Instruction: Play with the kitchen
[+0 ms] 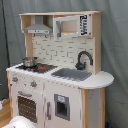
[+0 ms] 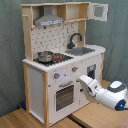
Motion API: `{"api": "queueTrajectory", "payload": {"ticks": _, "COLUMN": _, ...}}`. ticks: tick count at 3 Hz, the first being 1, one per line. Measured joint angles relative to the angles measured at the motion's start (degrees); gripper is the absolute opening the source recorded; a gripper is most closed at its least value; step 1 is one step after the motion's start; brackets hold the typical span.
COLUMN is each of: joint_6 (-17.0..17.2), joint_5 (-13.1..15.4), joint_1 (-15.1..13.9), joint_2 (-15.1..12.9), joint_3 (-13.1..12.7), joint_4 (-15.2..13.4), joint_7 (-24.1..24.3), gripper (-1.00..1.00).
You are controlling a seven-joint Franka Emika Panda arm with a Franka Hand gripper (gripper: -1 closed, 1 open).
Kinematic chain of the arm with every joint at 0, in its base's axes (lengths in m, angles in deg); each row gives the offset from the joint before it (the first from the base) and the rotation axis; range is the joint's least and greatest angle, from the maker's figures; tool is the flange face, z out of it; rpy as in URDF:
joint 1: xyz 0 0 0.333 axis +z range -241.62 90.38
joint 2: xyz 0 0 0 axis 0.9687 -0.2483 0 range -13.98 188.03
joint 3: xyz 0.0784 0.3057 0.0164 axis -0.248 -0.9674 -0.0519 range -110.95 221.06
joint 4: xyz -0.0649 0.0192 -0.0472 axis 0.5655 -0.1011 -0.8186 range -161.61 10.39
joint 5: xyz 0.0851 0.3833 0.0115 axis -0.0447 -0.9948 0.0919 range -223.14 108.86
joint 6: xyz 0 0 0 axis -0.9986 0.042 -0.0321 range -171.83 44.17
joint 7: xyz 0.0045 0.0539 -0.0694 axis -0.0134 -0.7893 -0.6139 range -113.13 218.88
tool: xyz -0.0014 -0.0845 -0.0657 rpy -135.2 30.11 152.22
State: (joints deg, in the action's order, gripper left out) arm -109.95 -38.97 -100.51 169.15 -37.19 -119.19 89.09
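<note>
The kitchen [image 2: 62,60] stood upright, a small pot [image 2: 45,56] on its stovetop; the arm's gripper [image 2: 83,80] reached toward its front, jaws' state unclear.

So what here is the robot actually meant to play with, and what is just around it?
Part of the job:
- toy kitchen
- its pot on the stove
- faucet and sink
- knobs
- oven door
- the robot's hand, near the kitchen front

Just around:
- grey curtain behind
- wooden tabletops
</note>
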Motion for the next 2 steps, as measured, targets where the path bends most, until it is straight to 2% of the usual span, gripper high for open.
{"api": "queueTrajectory", "payload": {"ticks": 1, "joint_6": 2.4, "joint_5": 0.0, "joint_1": 0.9, "joint_2": 0.0, "joint_3": 1.3, "joint_4": 1.6, "joint_7": -5.3, "gripper": 1.00}}
{"api": "queueTrajectory", "payload": {"ticks": 2, "joint_6": 3.8, "joint_5": 0.0, "joint_1": -1.0, "joint_2": 0.0, "joint_3": 3.2, "joint_4": 4.3, "joint_7": -9.8, "gripper": 1.00}}
